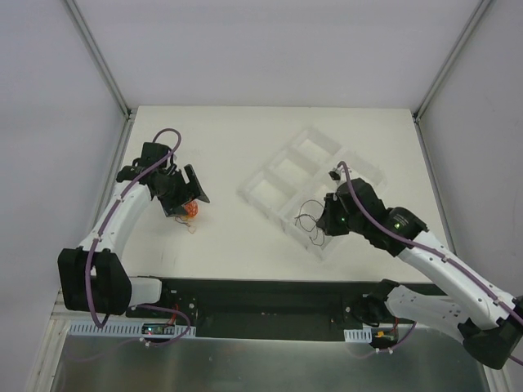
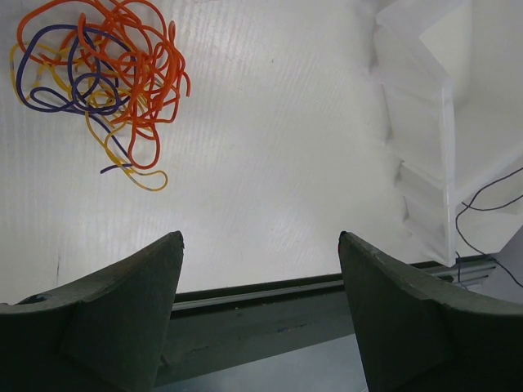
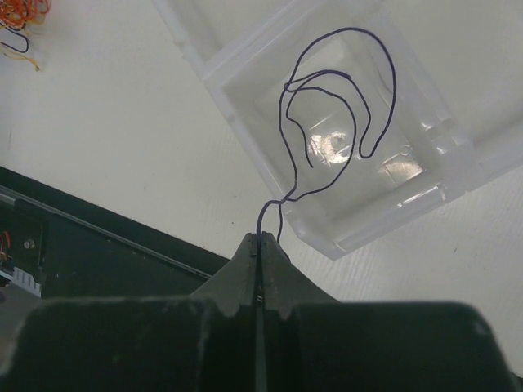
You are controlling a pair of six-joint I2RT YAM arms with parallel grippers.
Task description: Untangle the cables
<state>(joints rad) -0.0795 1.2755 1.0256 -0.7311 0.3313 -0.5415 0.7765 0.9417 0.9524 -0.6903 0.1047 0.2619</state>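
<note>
Pinching a lone dark purple wire (image 3: 359, 122) between the clamped fingers of the right gripper (image 3: 260, 245) over the 6 o'clock compartment of the clear tray (image 3: 392, 204), the robot seems mid-sorting; next the wire needs dropping there, then the spread, empty left gripper (image 2: 260, 238) must pick at the tangle (image 2: 106, 73) at the table's 9 o'clock.

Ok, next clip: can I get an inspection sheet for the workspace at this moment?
Surface: white table, bare apart from the items below.
Job's things: tangle of orange, yellow and purple wires lying on the table on the left; one dark purple wire separated, looping over a compartment of the clear tray.
Clutter: nothing seen.
Grippers: left gripper open, near the tangle, holding nothing; right gripper shut on the dark purple wire.
Cables: purple arm cables run along both arms, apart from the wires.
Surroundings: white walls; black base rail at the near edge.
</note>
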